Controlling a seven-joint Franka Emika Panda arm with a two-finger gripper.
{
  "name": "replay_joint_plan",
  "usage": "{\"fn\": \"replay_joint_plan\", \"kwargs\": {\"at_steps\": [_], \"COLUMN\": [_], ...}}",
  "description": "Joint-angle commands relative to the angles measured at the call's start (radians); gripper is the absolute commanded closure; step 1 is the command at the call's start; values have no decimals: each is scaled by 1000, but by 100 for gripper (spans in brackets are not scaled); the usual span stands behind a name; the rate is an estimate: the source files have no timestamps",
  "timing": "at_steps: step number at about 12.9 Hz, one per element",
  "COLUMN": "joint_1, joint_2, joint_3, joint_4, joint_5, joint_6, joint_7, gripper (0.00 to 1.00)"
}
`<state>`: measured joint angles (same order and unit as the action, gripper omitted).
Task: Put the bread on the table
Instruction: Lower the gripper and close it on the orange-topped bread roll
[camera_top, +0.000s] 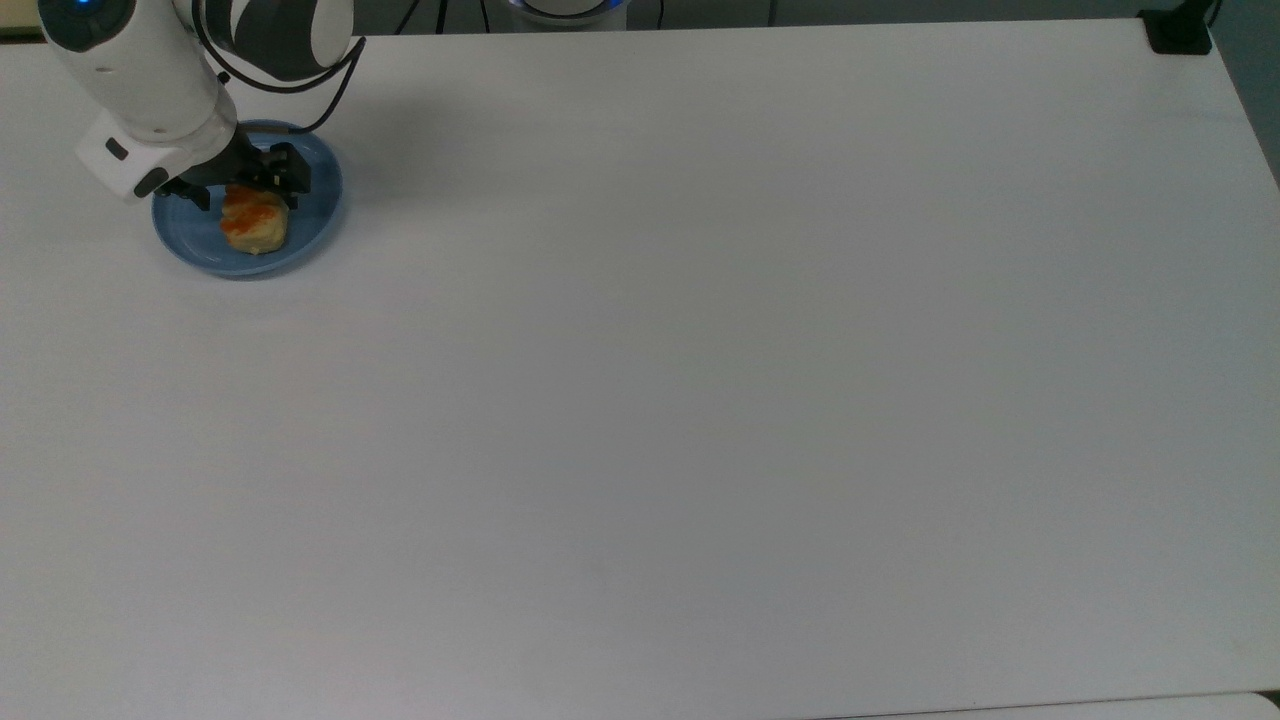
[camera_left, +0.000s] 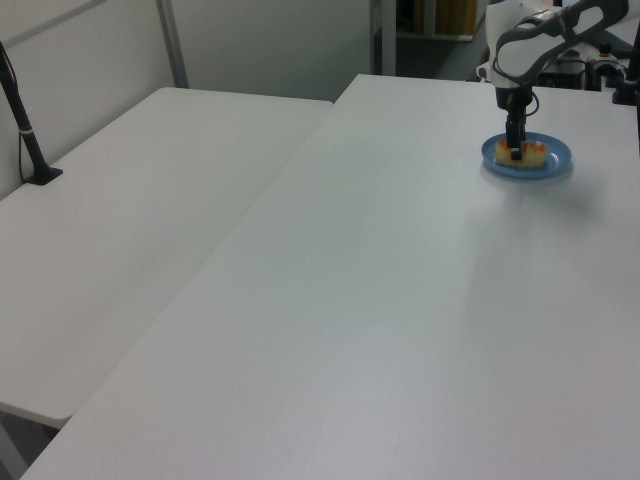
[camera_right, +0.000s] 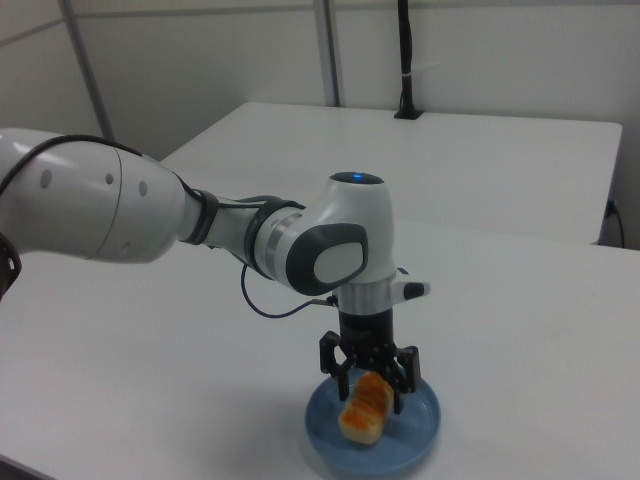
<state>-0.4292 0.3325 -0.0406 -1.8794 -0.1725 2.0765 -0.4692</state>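
The bread (camera_top: 254, 228), a small tan bun with orange-red glaze, lies on a round blue plate (camera_top: 318, 218) at the far left of the white table (camera_top: 700, 350) in the top view. My gripper (camera_top: 248, 192) is down over the bun's far end, open, with one finger on each side of it. The right view shows the gripper (camera_right: 370, 386) straddling the bread (camera_right: 360, 416) on the plate (camera_right: 418, 438). In the left view the gripper (camera_left: 514, 150) hides part of the bread (camera_left: 534, 153) on the plate (camera_left: 556, 160).
A second white table (camera_left: 130, 210) adjoins on the left view's left, with a black post (camera_left: 28, 140) on it. A black clamp (camera_top: 1178, 30) sits at the table's far right corner in the top view. The white arm (camera_right: 120, 210) reaches in from the right view's left.
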Motion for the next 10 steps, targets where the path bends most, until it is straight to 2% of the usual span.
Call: {"fn": "replay_joint_plan", "kwargs": {"at_steps": [1, 3, 4, 6, 8, 10], "joint_1": [-17, -16, -16, -14, 0, 62], "joint_2": [-24, -24, -26, -39, -76, -111], "joint_3": [1, 1, 1, 1, 11, 14], "joint_4": [-47, -49, -47, -47, -24, -18], "joint_5": [-44, -44, -44, -42, -42, -42], "joint_6": [36, 36, 33, 11, -85, -154], "joint_7": [3, 4, 6, 17, 17, 62], "gripper": [25, 50, 54, 54, 54, 54]}}
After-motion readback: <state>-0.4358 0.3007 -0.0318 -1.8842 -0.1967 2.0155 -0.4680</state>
